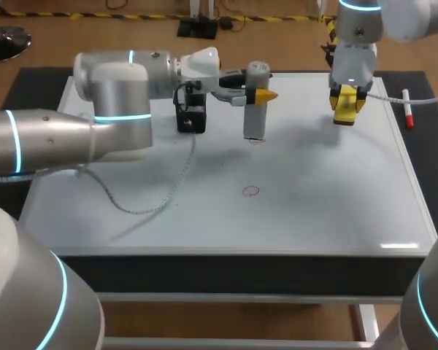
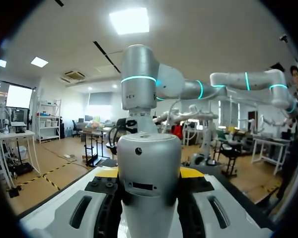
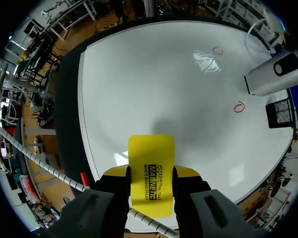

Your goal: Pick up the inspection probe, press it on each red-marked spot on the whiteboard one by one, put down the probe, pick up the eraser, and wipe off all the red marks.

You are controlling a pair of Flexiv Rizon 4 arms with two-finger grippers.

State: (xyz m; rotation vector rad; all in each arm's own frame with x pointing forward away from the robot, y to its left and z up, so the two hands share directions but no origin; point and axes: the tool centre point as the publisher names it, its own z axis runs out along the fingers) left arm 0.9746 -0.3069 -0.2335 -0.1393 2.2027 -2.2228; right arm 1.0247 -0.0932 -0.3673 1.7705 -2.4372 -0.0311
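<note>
The inspection probe (image 1: 256, 102), a grey cylinder, stood upright with its long axis vertical. Its lower end pointed down onto the whiteboard (image 1: 336, 211) at a red mark (image 1: 257, 140) near the middle of the board's far edge. The left claw (image 2: 149, 171) was clenched on the probe from two sides. The whiteboard lay flat on the dark desk (image 1: 25, 87).

A second red mark (image 1: 250, 191) sat near the board's middle, well apart from the probe. A black box (image 1: 191, 117) stood beside the probe toward the left edge, and a thin cable (image 1: 153, 200) curled from near it across the board.

The right claw (image 3: 150, 172) grasped the yellow eraser (image 3: 151, 148) over the far right part of the board. The eraser's long axis ran along the fingers and pointed down. A red marker (image 1: 407, 108) lay lengthwise along the right edge.
</note>
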